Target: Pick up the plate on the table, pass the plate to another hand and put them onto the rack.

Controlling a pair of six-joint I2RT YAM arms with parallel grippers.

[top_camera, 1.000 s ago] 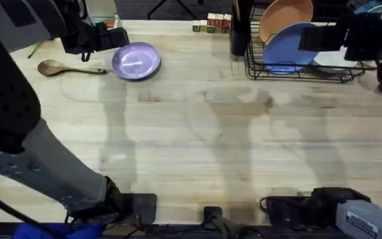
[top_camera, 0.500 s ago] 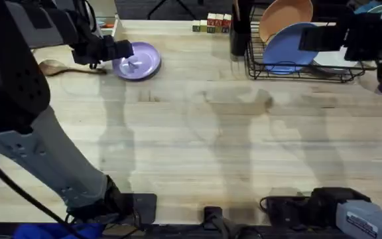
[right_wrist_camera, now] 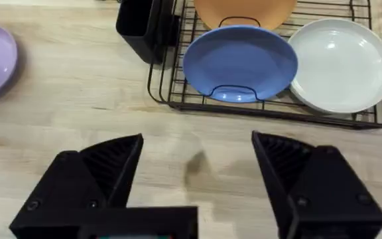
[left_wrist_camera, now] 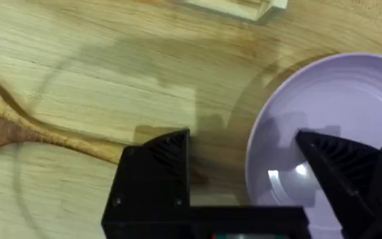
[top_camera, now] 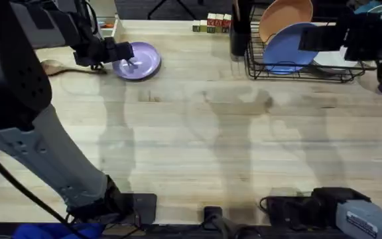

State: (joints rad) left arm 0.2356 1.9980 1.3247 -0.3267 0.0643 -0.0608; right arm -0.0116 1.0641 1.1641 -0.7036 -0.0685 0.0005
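Where the left arm reaches over the far left of the counter (top_camera: 197,146), one lavender plate (top_camera: 140,60) lies flat on the wood, with one wooden spoon (top_camera: 53,66) just beside it.

Plate count: four in all. One lavender, loose on the counter. Three at the black wire rack (top_camera: 297,66) at the far right: one orange plate (top_camera: 285,14) and one blue plate (top_camera: 289,45) leaning in the slots, one white plate (right_wrist_camera: 340,63) beside the blue one. One black rectangular cup (right_wrist_camera: 141,26) at the rack's end. A row of small blocks (top_camera: 211,25) sits at the counter's far edge.

Left gripper (left_wrist_camera: 244,149): released, jaws spread, straddling the lavender plate's near rim — one finger (left_wrist_camera: 340,159) over the plate's inside, the other over the spoon's handle outside the rim. Whether either finger touches cannot be told. Arm stretched forward, wrist angled down.

Right gripper (right_wrist_camera: 197,156): released, jaws wide apart, nothing between them, held above bare counter in front of the rack and facing it.
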